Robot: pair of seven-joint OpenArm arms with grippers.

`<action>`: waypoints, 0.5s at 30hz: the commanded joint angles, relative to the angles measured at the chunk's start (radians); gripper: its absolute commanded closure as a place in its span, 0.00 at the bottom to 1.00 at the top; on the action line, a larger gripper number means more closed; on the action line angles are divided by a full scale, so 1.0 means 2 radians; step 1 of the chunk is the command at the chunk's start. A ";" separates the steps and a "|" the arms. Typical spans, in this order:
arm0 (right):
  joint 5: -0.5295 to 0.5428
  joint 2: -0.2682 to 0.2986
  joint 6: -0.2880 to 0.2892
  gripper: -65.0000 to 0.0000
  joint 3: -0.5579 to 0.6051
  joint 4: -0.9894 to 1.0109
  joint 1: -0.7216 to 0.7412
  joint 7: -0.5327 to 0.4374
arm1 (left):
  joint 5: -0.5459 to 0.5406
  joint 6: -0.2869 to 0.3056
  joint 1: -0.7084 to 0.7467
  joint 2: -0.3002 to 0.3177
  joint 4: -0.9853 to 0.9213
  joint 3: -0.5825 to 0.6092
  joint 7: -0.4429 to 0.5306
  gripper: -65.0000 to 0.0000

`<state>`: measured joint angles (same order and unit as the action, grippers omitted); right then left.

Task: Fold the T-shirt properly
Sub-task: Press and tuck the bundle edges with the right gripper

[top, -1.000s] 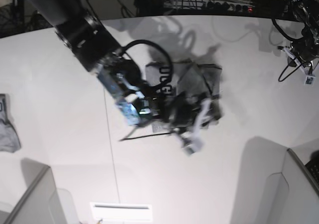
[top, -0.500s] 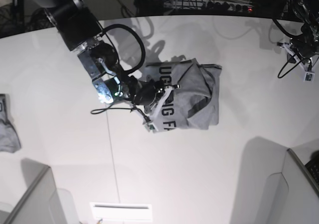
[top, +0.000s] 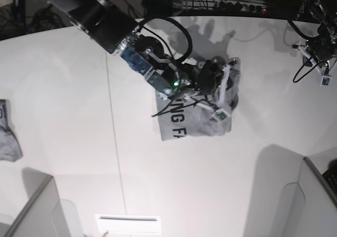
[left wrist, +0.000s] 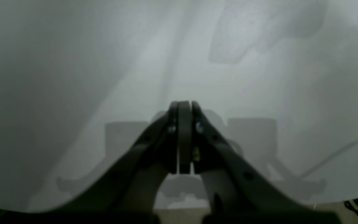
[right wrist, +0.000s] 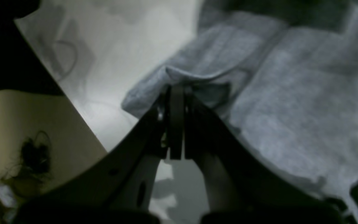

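Observation:
The heather-grey T-shirt (top: 192,122) lies crumpled at the table's middle, with black lettering showing at its front left. My right gripper (top: 230,71) reaches over it to its back right corner. In the right wrist view this gripper (right wrist: 176,90) is shut on a raised fold of the T-shirt (right wrist: 291,102), near the table's edge. My left gripper (left wrist: 184,105) is shut and empty above bare white table. Its arm (top: 317,39) stays at the table's back right corner, far from the shirt.
A small grey cloth bundle (top: 8,137) lies at the table's left edge. Grey bin walls stand at the front left (top: 37,210) and front right (top: 316,195). A white label (top: 128,224) lies at the front. Cables and a power strip (top: 231,5) run behind the table.
My right arm swung from the shirt's front left edge over to its back right corner. The left arm stayed put.

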<state>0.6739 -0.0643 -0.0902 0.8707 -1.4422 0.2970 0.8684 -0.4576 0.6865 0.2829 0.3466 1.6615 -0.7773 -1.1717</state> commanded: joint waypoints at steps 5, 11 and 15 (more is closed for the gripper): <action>0.009 -0.030 0.002 1.00 0.054 -0.010 0.030 -0.007 | -0.004 0.004 -0.001 0.010 0.010 -0.011 0.005 1.00; 0.004 -0.001 -0.013 1.00 -0.012 -0.044 0.033 0.008 | -0.005 0.004 0.002 0.010 0.010 -0.042 0.005 1.00; 0.003 0.020 -0.027 1.00 -0.090 -0.034 0.031 0.004 | -0.005 0.005 0.003 0.011 0.010 -0.043 0.005 1.00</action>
<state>0.6651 -0.0059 -0.1493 0.6888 -1.4975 0.3401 0.8898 -0.4587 0.6891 0.2882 0.3489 1.6619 -0.8539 -1.1717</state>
